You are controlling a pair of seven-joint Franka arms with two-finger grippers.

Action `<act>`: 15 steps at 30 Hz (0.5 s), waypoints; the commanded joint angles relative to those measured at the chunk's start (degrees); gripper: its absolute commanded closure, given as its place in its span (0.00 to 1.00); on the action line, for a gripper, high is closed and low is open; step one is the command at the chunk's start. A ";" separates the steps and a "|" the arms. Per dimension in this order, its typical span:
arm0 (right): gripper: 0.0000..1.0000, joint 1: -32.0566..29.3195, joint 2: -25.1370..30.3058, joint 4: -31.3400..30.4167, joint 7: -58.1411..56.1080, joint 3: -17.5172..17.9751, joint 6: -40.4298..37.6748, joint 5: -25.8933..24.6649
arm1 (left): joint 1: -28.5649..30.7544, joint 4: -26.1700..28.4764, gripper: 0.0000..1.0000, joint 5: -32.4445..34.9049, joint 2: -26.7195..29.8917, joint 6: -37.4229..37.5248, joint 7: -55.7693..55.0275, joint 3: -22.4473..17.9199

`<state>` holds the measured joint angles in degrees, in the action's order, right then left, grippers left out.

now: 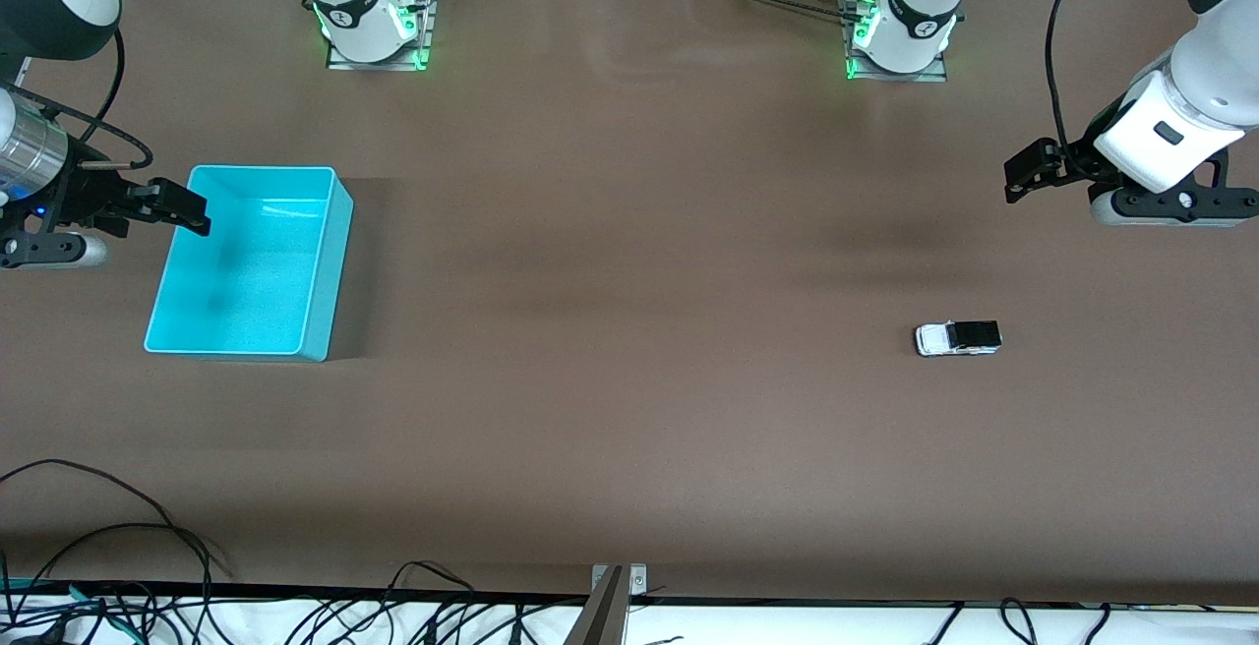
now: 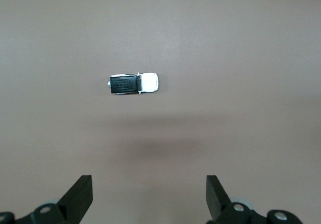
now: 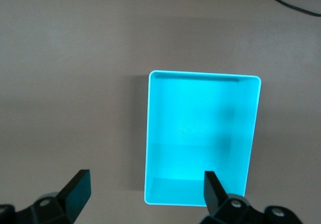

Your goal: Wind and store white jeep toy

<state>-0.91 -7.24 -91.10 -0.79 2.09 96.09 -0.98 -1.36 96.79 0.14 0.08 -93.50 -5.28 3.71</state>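
The white jeep toy (image 1: 957, 338), white with a black rear section, stands on the brown table toward the left arm's end. It also shows in the left wrist view (image 2: 133, 83). My left gripper (image 1: 1028, 173) hangs open and empty over bare table, apart from the jeep; its open jaws show in the left wrist view (image 2: 149, 184). The turquoise bin (image 1: 329, 262) stands empty toward the right arm's end and shows in the right wrist view (image 3: 200, 75). My right gripper (image 1: 192, 212) is open and empty over the bin's outer rim (image 3: 145, 179).
The two arm bases (image 1: 369, 16) (image 1: 900, 26) stand at the table's back edge. Black cables (image 1: 98, 527) lie along the front edge, with a metal bracket (image 1: 618, 581) at its middle. Bare brown table lies between the bin and the jeep.
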 commanded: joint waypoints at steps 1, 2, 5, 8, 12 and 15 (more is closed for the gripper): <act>0.00 -0.23 -0.23 0.49 0.35 0.29 -0.99 -0.07 | 0.56 -1.95 0.00 -0.84 -1.05 0.78 1.33 -0.02; 0.00 -0.23 -0.23 0.48 0.35 0.29 -0.99 -0.07 | 0.56 -1.95 0.00 -0.84 -1.05 0.78 1.33 -0.02; 0.00 -0.32 -0.23 0.57 -0.26 0.29 -0.90 -0.07 | 0.56 -1.95 0.00 -0.76 -0.96 0.78 1.50 -0.02; 0.00 -0.32 -0.32 0.66 -0.35 0.29 -0.90 -0.07 | 0.48 -1.95 0.00 -0.76 -0.96 0.78 1.41 0.06; 0.00 -0.32 -0.32 0.66 -0.35 0.29 -0.90 -0.07 | 0.48 -1.95 0.00 -0.76 -0.96 0.78 1.41 0.06; 0.00 -0.32 -0.32 0.66 -0.35 0.20 -0.90 -0.07 | 0.56 -1.95 0.00 -0.76 -1.05 0.78 1.41 0.06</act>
<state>-0.91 -7.48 -91.11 -0.73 2.09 95.95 -0.98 -1.32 96.79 0.14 0.08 -93.50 -5.28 3.70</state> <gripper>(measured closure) 0.000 0.000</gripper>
